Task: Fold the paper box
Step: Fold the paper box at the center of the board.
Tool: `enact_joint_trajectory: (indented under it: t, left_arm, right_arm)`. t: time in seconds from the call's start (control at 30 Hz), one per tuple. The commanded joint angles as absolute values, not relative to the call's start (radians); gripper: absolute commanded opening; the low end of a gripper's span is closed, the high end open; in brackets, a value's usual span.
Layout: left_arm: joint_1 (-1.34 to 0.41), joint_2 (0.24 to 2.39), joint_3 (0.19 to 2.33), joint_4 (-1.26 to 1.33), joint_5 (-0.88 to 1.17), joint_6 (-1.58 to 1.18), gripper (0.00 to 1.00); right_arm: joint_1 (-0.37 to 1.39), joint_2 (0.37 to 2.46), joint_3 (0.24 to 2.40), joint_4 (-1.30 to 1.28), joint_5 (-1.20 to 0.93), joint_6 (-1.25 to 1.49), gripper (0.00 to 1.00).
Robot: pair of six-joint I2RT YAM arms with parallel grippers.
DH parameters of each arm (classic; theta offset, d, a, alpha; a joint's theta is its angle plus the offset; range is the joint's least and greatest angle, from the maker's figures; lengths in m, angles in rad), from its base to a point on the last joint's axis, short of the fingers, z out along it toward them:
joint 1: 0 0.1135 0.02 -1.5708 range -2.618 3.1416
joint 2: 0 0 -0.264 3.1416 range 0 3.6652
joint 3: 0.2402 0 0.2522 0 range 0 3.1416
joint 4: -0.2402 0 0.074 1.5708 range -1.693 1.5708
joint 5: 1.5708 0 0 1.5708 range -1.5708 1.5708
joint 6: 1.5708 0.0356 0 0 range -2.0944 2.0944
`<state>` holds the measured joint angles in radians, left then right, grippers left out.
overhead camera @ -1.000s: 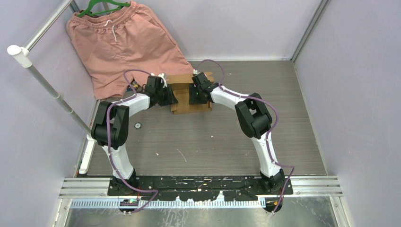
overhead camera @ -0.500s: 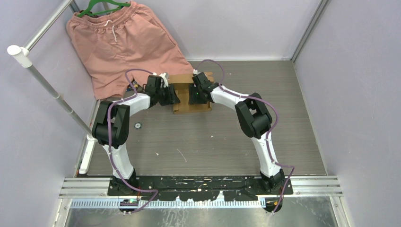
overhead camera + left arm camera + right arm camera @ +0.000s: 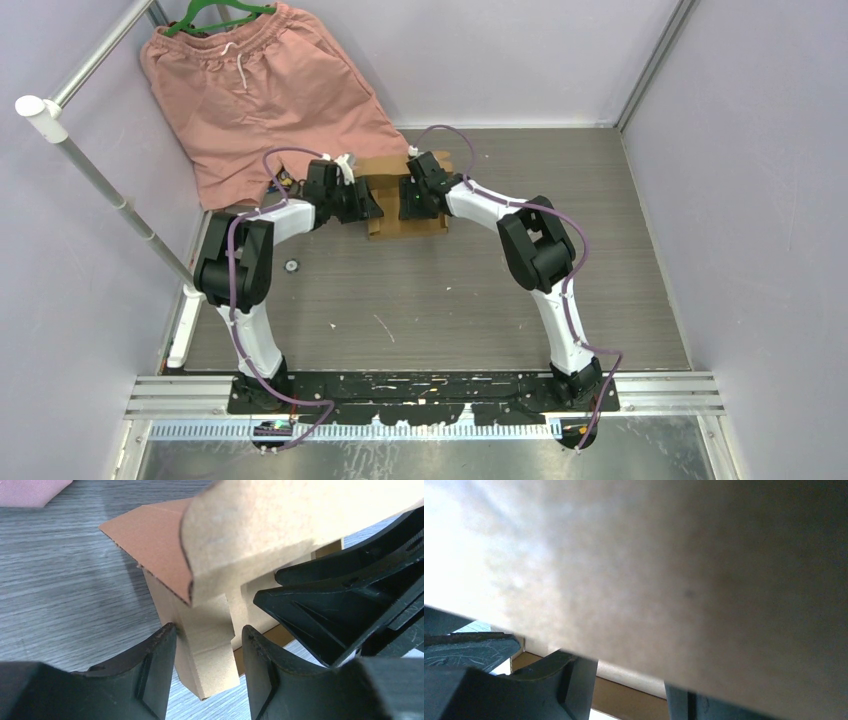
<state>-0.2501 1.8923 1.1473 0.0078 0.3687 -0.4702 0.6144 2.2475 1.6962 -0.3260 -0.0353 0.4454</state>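
You are widening the left jaws, now standing part-open astride the paper box (image 3: 205,635) flap to release it; right jaws: cannot tell.

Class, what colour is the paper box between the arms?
The paper box is plain brown cardboard, clearest in the left wrist view.

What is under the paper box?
The grey table shows around the paper box, which seems to rest on it. Anything directly beneath is covered by the cardboard.
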Motion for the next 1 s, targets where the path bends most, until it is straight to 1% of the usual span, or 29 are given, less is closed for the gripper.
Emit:
enact_joint_trajectory:
  t: [0.0,0.13,0.27,0.53,0.67,0.97]
  left_arm:
    - [-0.266,1.891,1.135,0.139,0.516,-0.510,0.51]
    - [-0.257,1.891,1.108,0.208,0.564,-0.545,0.53]
    - [-0.243,1.895,1.089,0.251,0.591,-0.572,0.51]
    - [-0.229,1.897,1.062,0.313,0.626,-0.600,0.41]
    - [-0.226,1.900,1.063,0.302,0.617,-0.597,0.40]
    - [-0.225,1.923,1.144,0.160,0.524,-0.533,0.39]
  right_arm:
    - [0.631,2.361,1.653,-0.484,-0.086,0.434,0.53]
    - [0.631,2.362,1.652,-0.482,-0.088,0.434,0.53]
    - [0.630,2.362,1.650,-0.481,-0.088,0.435,0.53]
    - [0.630,2.361,1.646,-0.476,-0.087,0.437,0.53]
    - [0.630,2.359,1.642,-0.476,-0.088,0.438,0.53]
    - [0.630,2.356,1.637,-0.471,-0.089,0.439,0.53]
